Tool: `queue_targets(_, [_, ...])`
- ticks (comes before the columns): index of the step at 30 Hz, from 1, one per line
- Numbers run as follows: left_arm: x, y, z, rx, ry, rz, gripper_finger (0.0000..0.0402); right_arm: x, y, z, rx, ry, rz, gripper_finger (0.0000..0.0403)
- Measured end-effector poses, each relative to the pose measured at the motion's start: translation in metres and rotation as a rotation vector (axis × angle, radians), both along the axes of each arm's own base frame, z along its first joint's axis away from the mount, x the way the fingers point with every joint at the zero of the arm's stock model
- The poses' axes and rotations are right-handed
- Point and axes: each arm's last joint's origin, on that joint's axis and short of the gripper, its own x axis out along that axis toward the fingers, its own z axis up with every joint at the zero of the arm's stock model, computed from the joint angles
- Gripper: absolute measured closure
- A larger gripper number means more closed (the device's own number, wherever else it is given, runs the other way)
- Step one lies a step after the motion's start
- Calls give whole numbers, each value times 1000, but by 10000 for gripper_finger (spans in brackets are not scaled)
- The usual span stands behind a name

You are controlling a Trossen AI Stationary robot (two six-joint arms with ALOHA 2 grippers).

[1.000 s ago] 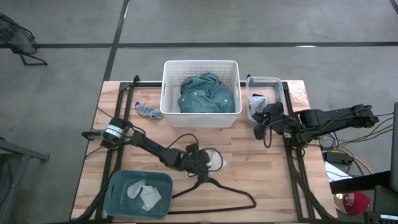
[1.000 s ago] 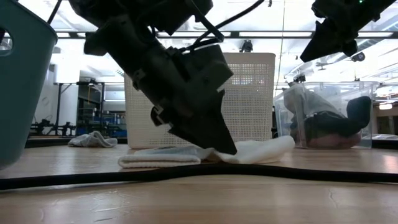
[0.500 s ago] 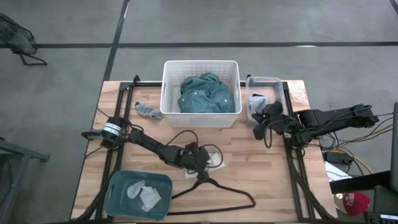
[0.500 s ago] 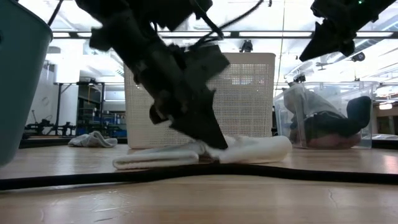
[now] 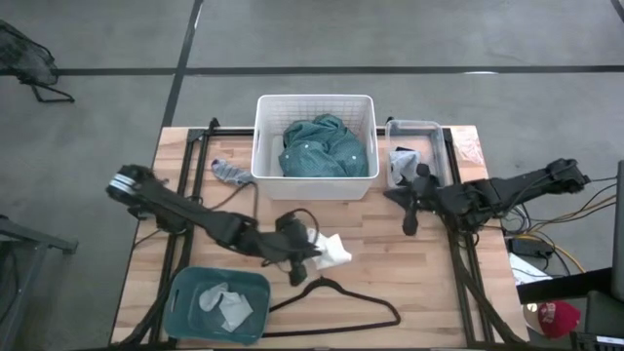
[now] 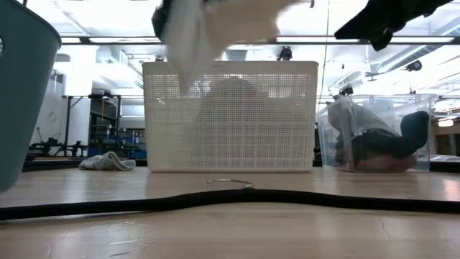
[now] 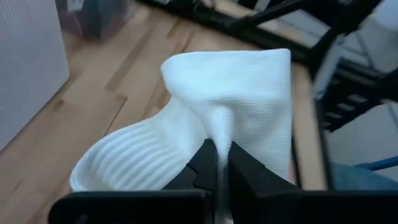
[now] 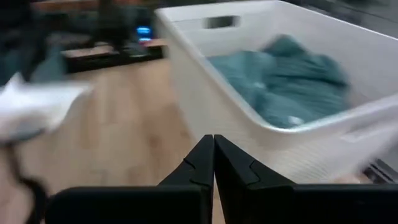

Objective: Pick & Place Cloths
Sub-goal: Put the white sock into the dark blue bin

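A white ribbed cloth [image 5: 330, 251] hangs above the table's middle, and my left gripper [image 7: 222, 163] is shut on it; the low view shows the cloth [image 6: 208, 29] high over the wood. My right gripper [image 5: 409, 203] hovers shut and holds nothing, right of the white basket [image 5: 263, 180], which contains a teal shirt [image 5: 319, 146]. A small grey-white piece [image 5: 232, 173] lies on the table left of the basket. More cloths sit in the clear bin [image 5: 414, 127] and the teal tub [image 5: 185, 317]. My left gripper pinches a raised fold of the white cloth [image 7: 219, 127] between its two fingers, near the cloth's middle. The fingers come from the table's left. The cloth is lifted clear of the table and droops slack on both sides of the fingers.
A thin black hanger [image 5: 336, 297] lies near the front edge, right of the teal tub. Black cables [image 6: 230, 198] run across the wood. Bare table spreads between the basket and the hanger.
My left gripper has risen and drawn slightly toward the table's left with the white cloth. The cloth lay flat on the table a second ago and now hangs clear of it. My right gripper has shifted a little toward the near edge.
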Motion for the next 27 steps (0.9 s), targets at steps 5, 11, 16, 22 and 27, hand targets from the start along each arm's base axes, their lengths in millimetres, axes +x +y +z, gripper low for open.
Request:
queue_targets(5, [-32, -9, 35, -49, -78, -29, 385, -6, 9, -10, -23, -97, 204, 394])
queue_targets(11, [-71, -23, 51, -115, -34, -37, 385, -16, 20, -35, -155, -180, 553, 394])
queue_targets(16, [-100, -39, 49, -180, 75, -74, 385, -24, 18, -53, -114, -177, 578, 394])
queue_targets(22, [-126, -63, 43, -275, 200, -174, 384, -30, 17, -82, -84, -126, 591, 394])
queue_targets(27, [-146, -75, 32, -340, 326, -115, 381, -32, 17, -103, -89, -144, 620, 394])
